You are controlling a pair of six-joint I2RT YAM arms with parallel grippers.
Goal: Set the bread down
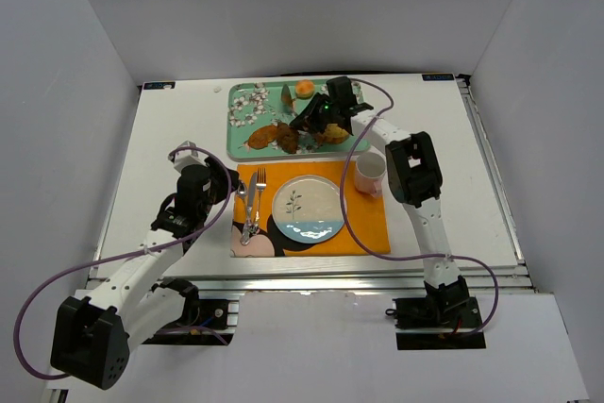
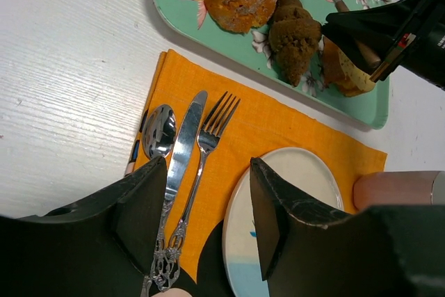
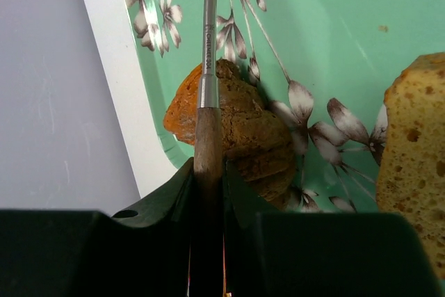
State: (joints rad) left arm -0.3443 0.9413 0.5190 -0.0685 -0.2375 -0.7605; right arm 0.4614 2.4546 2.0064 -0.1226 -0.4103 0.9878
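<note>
The bread, a small golden-orange bun point(image 1: 304, 89), lies at the back of the green flowered tray point(image 1: 243, 143). My right gripper point(image 1: 312, 120) hovers over the tray in front of the bun. In the right wrist view it point(image 3: 207, 180) is shut on the wooden handle point(image 3: 206, 140) of a metal utensil, which points over a brown, croissant-like piece of bread. The utensil's head is cut off at the top of that view, where the bun is out of view. My left gripper point(image 1: 200, 179) point(image 2: 207, 206) is open and empty above the placemat beside the cutlery.
A white-and-blue plate point(image 1: 310, 207) point(image 2: 306, 182) sits on the orange placemat point(image 1: 363, 224). Spoon point(image 2: 158, 130), knife point(image 2: 183, 140) and fork point(image 2: 210, 133) lie to its left. A pink cup point(image 1: 370, 175) stands to its right. A tan bread slice point(image 3: 417, 165) lies on the tray.
</note>
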